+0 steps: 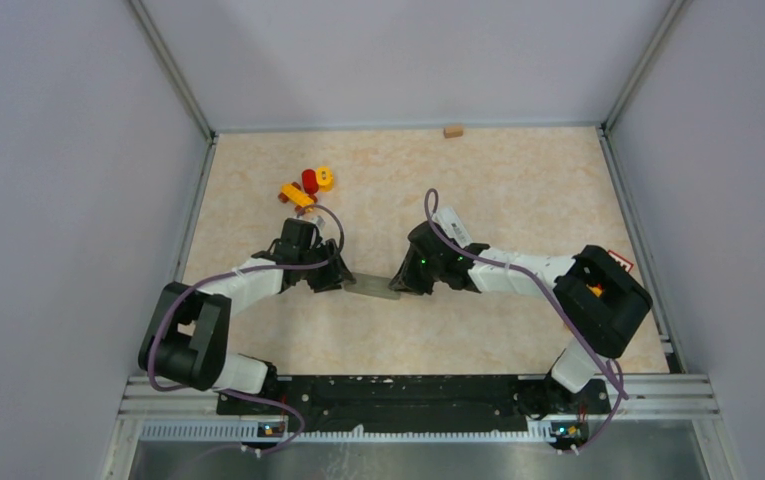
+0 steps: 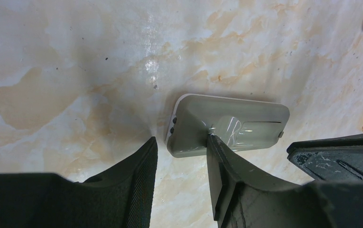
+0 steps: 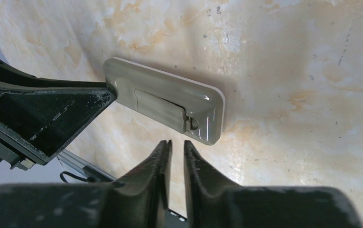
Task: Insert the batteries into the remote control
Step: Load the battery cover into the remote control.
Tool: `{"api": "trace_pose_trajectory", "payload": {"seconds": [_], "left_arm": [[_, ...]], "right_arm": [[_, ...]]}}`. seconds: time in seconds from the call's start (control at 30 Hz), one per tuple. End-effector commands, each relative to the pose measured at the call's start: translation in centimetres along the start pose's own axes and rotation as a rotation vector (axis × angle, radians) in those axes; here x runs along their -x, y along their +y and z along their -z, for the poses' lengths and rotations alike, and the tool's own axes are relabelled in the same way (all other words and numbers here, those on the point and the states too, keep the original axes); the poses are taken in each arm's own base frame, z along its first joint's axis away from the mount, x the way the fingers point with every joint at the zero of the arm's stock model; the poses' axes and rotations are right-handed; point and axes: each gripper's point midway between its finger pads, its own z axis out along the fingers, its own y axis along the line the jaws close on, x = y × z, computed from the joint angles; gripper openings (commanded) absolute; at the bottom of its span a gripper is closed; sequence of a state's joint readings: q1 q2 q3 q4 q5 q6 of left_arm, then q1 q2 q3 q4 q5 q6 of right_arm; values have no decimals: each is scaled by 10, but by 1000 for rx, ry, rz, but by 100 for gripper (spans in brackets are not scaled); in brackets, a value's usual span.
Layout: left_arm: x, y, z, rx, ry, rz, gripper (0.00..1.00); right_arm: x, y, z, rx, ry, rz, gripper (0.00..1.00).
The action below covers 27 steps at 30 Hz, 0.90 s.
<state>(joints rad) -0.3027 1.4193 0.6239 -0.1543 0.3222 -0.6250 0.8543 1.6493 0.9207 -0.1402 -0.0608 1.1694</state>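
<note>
Middle of the counter (image 1: 518, 190): left gripper (image 2: 182, 139) is partly open, one fingertip (image 2: 216, 147) touching the remote control (image 2: 246, 114), while the right gripper (image 3: 177, 142) is pinched nearly together on nothing. It lies back-up between them, long axis pointing at the left and right edges.
</note>
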Motion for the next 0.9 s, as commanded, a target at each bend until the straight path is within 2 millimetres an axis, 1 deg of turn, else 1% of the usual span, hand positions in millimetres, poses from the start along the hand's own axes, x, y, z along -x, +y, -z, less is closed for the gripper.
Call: {"api": "trace_pose_trajectory", "payload": {"seconds": [0.0,0.07,0.2,0.3,0.4,0.53,0.73,0.87], "left_arm": [[3,3,5,25,-19,-13,46],[3,2,5,24,-21,-13,46],[3,3,5,26,-20,-13,46],[3,3,5,26,-20,-13,46],[3,2,5,26,-19,-12,46],[3,2,5,25,-18,-11,46],[3,1,6,22,-21,-10,46],[3,1,6,22,-21,-9,46]], "right_arm": [[15,28,13,73,-49,26,14],[17,34,14,99,-54,36,8],[16,44,11,139,-42,51,1],[15,44,4,139,-32,56,0],[16,41,-4,118,-29,59,0],[13,32,-12,81,-18,64,0],[5,8,-23,3,9,63,0],[2,-6,-28,-47,8,67,0]]}}
